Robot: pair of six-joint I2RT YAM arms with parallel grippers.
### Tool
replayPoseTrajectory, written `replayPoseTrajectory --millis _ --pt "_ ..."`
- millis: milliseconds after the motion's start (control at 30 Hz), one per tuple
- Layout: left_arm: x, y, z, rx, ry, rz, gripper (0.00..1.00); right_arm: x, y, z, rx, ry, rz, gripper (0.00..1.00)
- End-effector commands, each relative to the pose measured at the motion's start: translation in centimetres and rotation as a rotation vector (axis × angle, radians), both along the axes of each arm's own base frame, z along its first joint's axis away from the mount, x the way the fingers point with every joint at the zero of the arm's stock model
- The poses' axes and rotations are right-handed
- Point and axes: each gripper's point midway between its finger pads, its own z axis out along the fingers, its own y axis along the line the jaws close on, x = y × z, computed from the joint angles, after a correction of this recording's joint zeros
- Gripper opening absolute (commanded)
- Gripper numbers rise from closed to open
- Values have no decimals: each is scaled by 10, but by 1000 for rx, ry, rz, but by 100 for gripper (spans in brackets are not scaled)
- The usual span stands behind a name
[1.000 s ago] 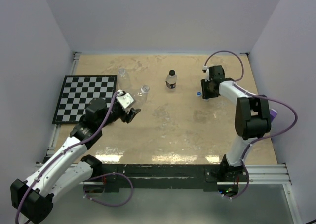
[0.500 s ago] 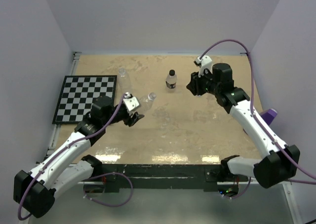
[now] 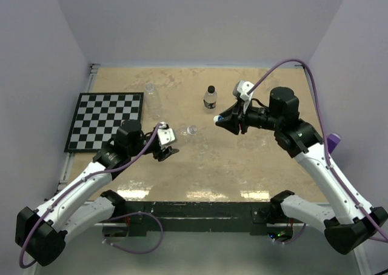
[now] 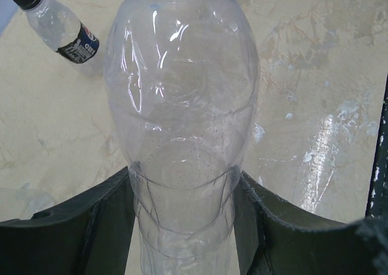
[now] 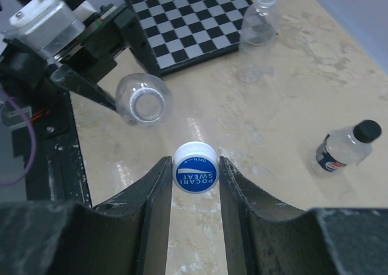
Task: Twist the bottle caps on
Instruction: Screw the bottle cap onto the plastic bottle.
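Step in hand: the two arms are bringing cap and bottle together in mid-air above the surface (image 3: pixel 242 160); I judge this to be the line-up before threading, with no contact yet.
Left claw: the left claw (image 4: pixel 182 226) is clamping the lower body of a clear bottle (image 4: pixel 182 105), one finger pressing on each side.
Right claw: the right claw (image 3: pixel 222 120) is pinching a blue cap (image 5: pixel 195 174) by its rim between both fingers.
Where the bottle is: it is hanging clear of the surface near the middle, between the two claws.
Bottle axis: its long axis is lying close to level, running from the left claw towards the right claw; the open mouth is facing the right wrist camera almost head-on.
Cap facing: its printed top is showing to the right wrist camera, so the open underside is likely facing away towards the bottle.
Gap: cap and mouth are sitting near each other but apart, with the mouth off to one side of the cap.
Next move: probably shifting the cap across until it is centring on the mouth, then pressing on and turning.
Other bottles: the capped bottle (image 3: pixel 210 98) is standing upright at the far middle; another open bottle (image 3: pixel 150 90) is standing by the checkerboard (image 3: pixel 106 120).
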Motion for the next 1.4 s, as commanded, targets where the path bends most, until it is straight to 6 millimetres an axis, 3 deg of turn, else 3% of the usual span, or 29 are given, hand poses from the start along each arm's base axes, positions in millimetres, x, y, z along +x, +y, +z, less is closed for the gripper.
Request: replayPoseTrajectory --millis 0,300,567,1067,1367 --pt "-7 -9 28 -33 -110 -82 0 -32 16 22 21 -72 193 15" --pt "-17 -15 26 -26 -119 -122 0 -47 44 27 15 -88 294 13" --pt "-15 -15 27 -25 -125 -111 0 -58 63 15 -20 -63 361 13" --pt "-23 -17 33 -47 -139 -152 0 -43 69 6 -54 -64 293 13" --pt "-26 -18 37 -59 -155 -164 0 -47 71 0 -62 -51 319 12"
